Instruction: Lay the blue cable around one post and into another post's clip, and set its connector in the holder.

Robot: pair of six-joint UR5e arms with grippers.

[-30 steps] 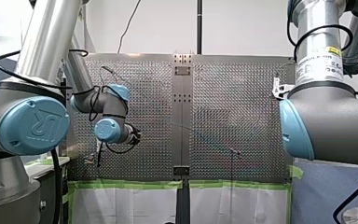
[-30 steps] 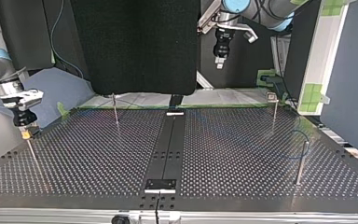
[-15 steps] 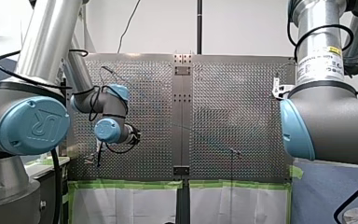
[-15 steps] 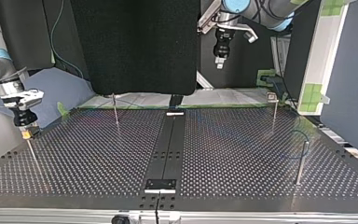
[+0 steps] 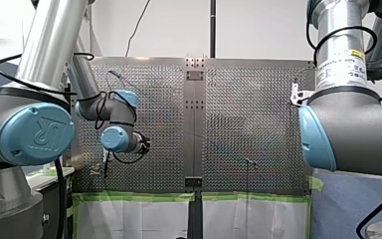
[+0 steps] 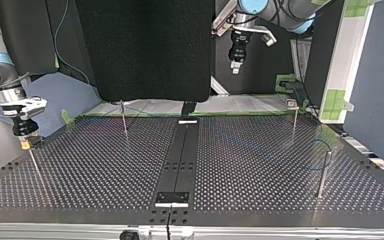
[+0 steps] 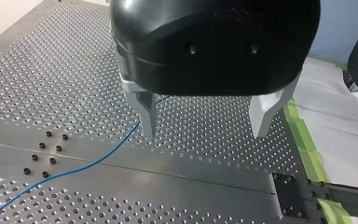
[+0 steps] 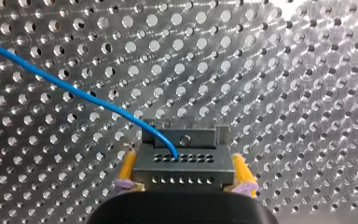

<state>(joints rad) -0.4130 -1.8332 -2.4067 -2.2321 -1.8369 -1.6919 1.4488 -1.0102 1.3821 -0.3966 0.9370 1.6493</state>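
At the top view's left, my right claw (image 6: 25, 142) hangs low by the table's (image 6: 105, 170) side edge, just by a thin post (image 6: 34, 162). Its own wrist view shows its yellow pads (image 8: 127, 164) squeezed tight on the gray connector (image 8: 179, 163), one on each side. The blue cable (image 8: 74, 91) comes out of the connector and runs away over the holes. Further right, another thin post (image 6: 124, 119) stands near the far edge. Next, my left claw (image 6: 235, 66) hangs high over the table's far side. Its wrist view shows its two fingers (image 7: 145, 114) wide apart, and the cable lies on the table below them. At the far right, the cable makes a loop beside a thick post (image 6: 322, 172).
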